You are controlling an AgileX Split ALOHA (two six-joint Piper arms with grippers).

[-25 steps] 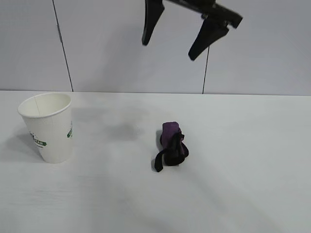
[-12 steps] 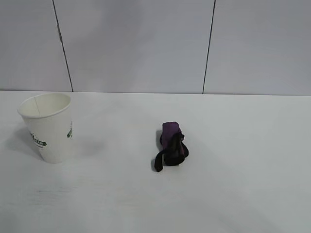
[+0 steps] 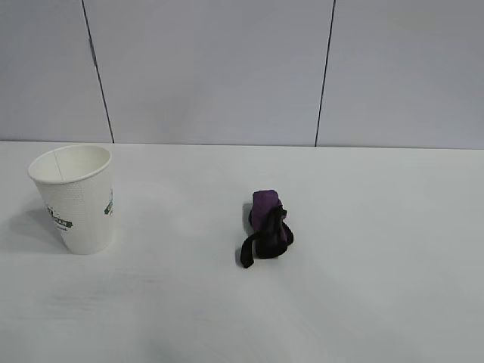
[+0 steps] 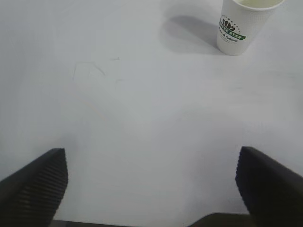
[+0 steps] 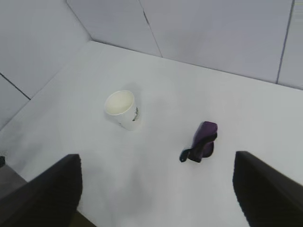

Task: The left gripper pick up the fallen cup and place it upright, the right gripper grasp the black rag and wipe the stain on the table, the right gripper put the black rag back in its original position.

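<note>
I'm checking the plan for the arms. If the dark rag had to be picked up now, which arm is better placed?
Probably the right: the rag lies ahead of the open right gripper, within its wrist view. The left gripper faces only the cup and bare table.

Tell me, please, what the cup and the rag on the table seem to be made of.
Cup: likely paper, matte white with a dimpled textured wall, green print and a thin rolled rim. Rag: soft cloth, purple and black, bunched up with a limp dangling strip.

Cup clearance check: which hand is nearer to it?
Left. The left hand hovers low, the cup close ahead; the right hand is higher and much farther from it.
</note>
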